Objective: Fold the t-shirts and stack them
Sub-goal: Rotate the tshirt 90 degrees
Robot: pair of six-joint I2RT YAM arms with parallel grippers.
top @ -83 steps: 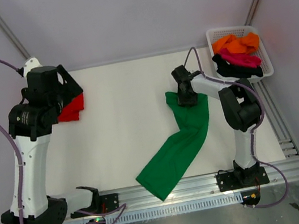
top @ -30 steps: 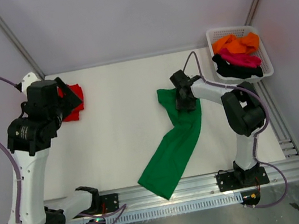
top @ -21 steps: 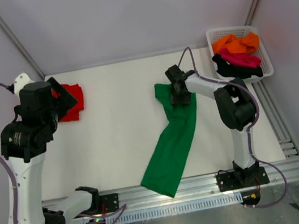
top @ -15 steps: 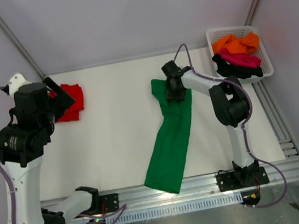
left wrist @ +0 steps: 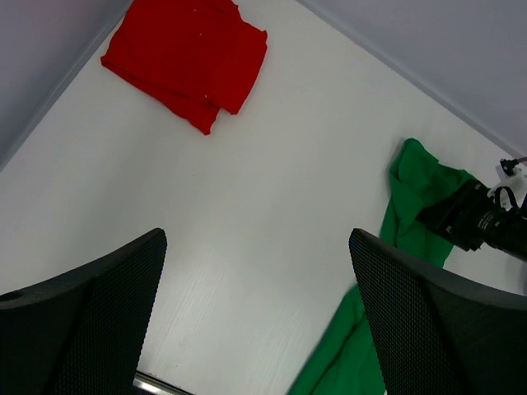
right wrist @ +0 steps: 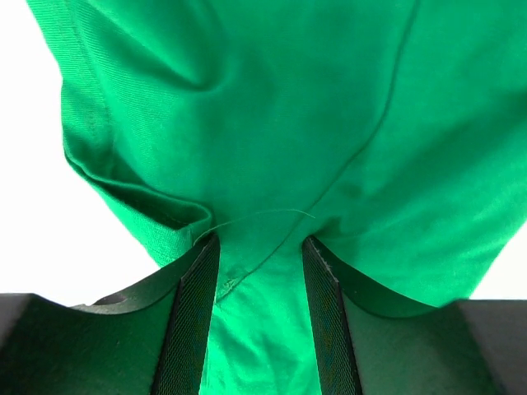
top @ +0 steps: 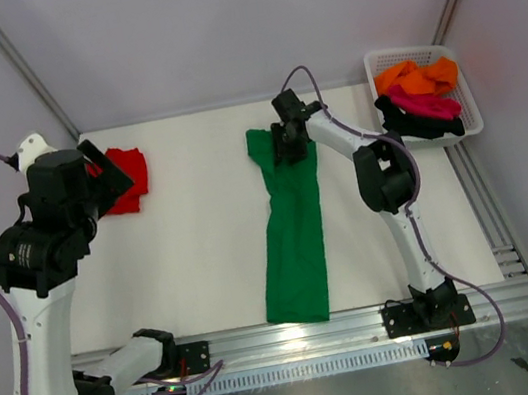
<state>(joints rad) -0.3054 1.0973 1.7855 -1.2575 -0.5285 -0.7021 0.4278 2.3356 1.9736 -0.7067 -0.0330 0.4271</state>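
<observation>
From the table's [top: 202, 248] near edge, the green t-shirt [top: 292, 243] lies stretched in a long strip toward the far edge. The right gripper [right wrist: 259, 280] presses on its far end, jaws half closed. The left gripper [left wrist: 255, 247] hovers wide open, empty. A folded red t-shirt [top: 127, 180] occupies the far-left corner. Orange [top: 416, 78], magenta [top: 426, 104] and black [top: 409, 124] shirts fill the far-right basket [top: 473, 112].

You have: green shirt [top: 297, 243], plain; red shirt [top: 129, 177], plain; orange shirt [top: 417, 79], magenta shirt [top: 428, 107], black shirt [top: 404, 123], all unpatterned; basket [top: 409, 51], white mesh; table [top: 197, 219], white.
</observation>
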